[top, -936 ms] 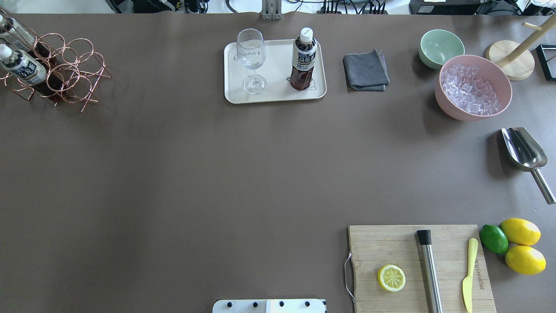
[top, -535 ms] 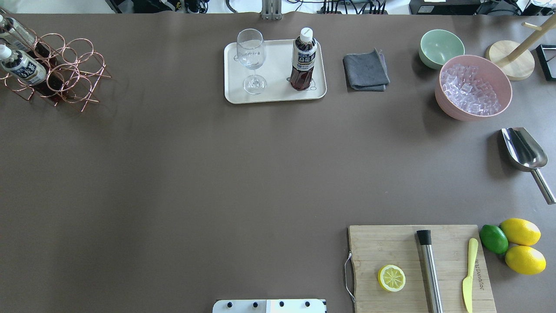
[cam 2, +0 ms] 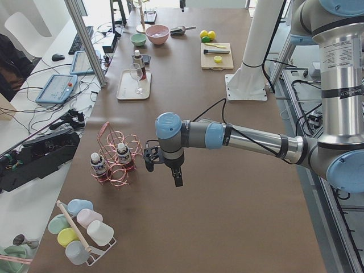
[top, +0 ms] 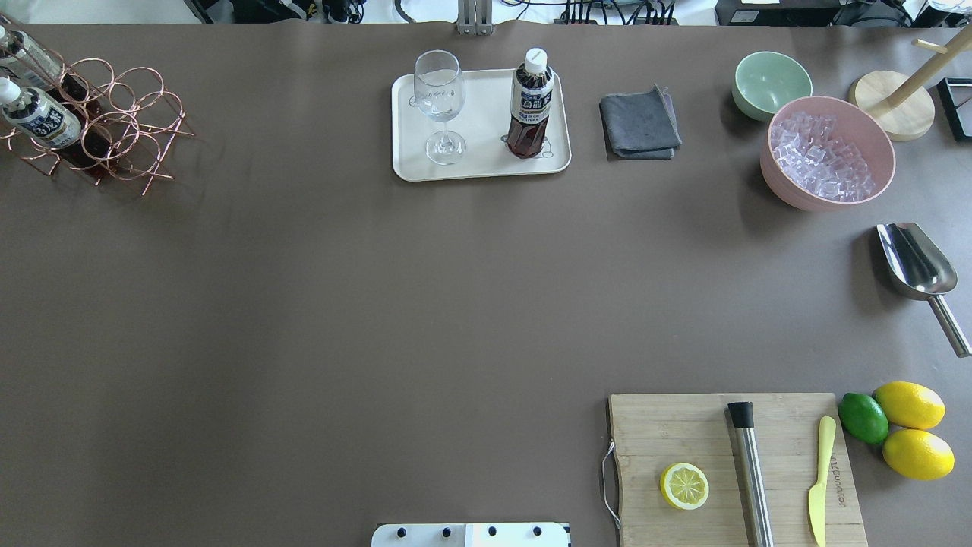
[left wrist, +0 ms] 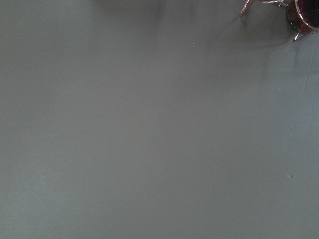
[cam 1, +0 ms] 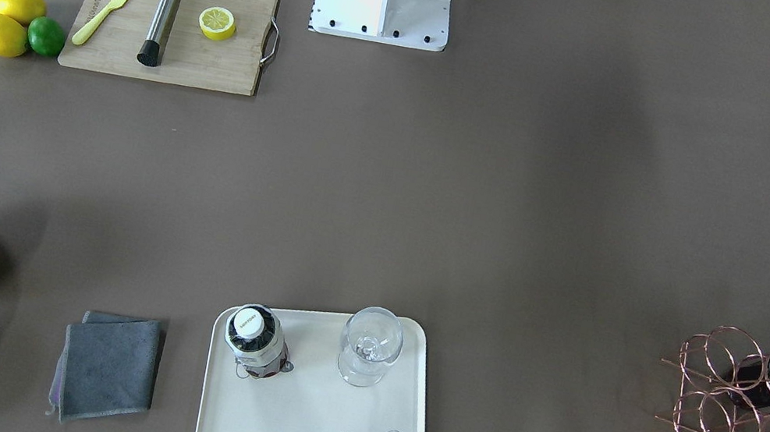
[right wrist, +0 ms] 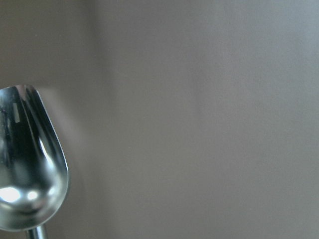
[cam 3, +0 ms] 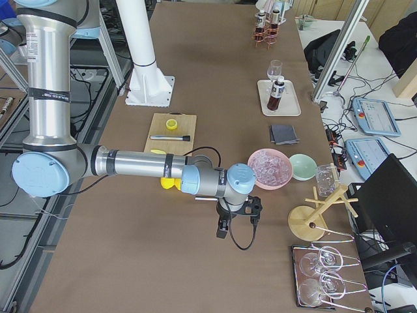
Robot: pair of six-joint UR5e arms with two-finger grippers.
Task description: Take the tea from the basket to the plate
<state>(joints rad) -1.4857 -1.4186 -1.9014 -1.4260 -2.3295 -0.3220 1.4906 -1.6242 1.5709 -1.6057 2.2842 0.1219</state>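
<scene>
Overhead exterior, near edge: robot base plate (top: 471,534) at centre, cutting board (top: 683,433) to its right
On board: lemon half (top: 684,485), steel rod (top: 750,475), yellow knife (top: 819,479), all lying flat and apart from each other
Off board's right edge: lime (top: 863,417) and two lemons (top: 910,404), bunched together
Mid tabletop (top: 304,304): bare. Steel scoop (top: 915,262) lies near the right edge, handle toward the robot
Right fingers (cam 3: 247,210): seen in the exterior right view and at the top edge of the exterior left view, well above the tabletop on the camera's side of the ice bowl. Wide open. Their wrist view catches the scoop's bowl at lower left
Left fingers (cam 2: 150,161): seen only in the exterior left view, well above the tabletop just beside the basket, not touching it. Wide open. Their wrist view shows a basket foot in the top right corner
Far row, right: pink bowl (top: 790,199) full of ice, green bowl (top: 771,82) just behind it, grey cloth (top: 639,123) folded next to the plate
Plate (top: 486,163): far centre
Tea (top: 531,102): stands upright on the plate's right half, cap on
Wine glass (top: 439,102): upright on the plate's left half, apart from the tea
Basket (top: 129,129): far left corner, well apart from the plate
Other bottles (top: 38,118): two, lodged in the basket's cells at its left end
</scene>
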